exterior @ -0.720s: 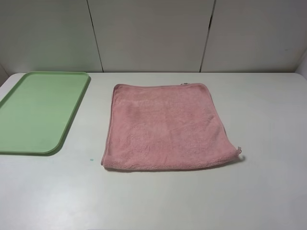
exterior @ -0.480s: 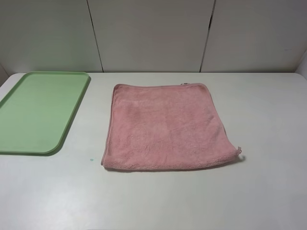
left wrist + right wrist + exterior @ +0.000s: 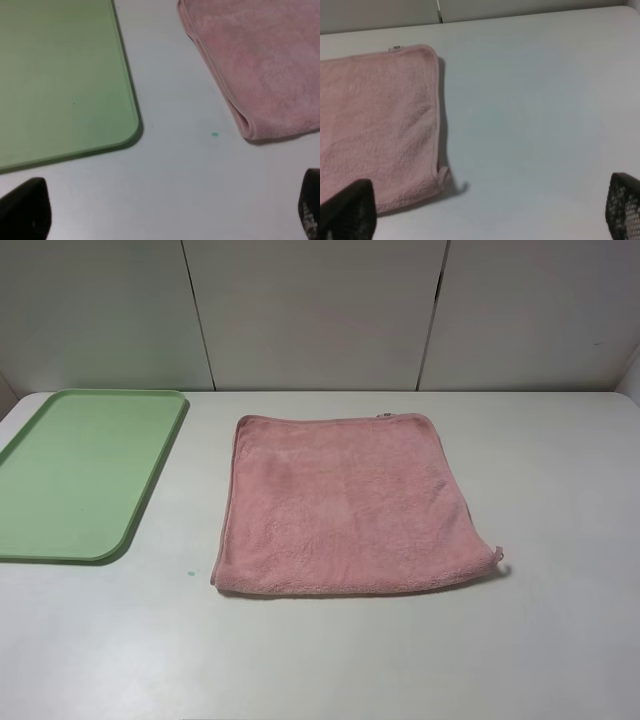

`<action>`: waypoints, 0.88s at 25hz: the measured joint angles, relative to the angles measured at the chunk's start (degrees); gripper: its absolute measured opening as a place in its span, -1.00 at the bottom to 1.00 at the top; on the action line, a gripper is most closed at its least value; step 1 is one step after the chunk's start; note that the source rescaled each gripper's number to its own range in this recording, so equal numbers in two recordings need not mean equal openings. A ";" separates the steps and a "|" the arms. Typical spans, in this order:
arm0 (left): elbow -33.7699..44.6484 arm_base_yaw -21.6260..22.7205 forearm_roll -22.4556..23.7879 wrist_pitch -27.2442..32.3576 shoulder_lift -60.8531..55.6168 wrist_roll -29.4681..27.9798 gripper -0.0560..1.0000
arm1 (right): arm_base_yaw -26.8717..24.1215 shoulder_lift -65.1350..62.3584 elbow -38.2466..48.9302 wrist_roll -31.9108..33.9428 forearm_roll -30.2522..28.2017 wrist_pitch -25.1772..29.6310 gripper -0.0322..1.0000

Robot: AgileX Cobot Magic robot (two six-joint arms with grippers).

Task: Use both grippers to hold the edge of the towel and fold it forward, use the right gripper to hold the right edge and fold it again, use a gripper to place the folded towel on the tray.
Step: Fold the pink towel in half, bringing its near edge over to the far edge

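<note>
Dusty-pink square terry towel (image 3: 345, 505) lies flat mid-table, right of the tray, not touching it. White table (image 3: 560, 640): open room on every side. Light-green rectangular plastic tray (image 3: 80, 475) sits far left. Fingers wide apart, holding nothing: left gripper (image 3: 167, 212), right gripper (image 3: 485, 210), short of the near corners. First fold looks unstarted. Next: both pinch the near hem (image 3: 350, 590), avoiding the corner tag (image 3: 499, 555).

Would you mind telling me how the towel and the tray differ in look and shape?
The towel is dusty pink; the tray is light green. The towel is roughly square with a stitched hem, while the tray is a longer rectangle with rounded corners and a low raised rim. The towel looks soft and fuzzy, the tray smooth and hard. Both lie flat on the white table, side by side without touching.
</note>
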 joint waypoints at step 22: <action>-0.64 0.00 -0.01 1.07 0.56 0.00 1.00 | 0.00 10.63 -1.64 -1.34 3.44 0.25 1.00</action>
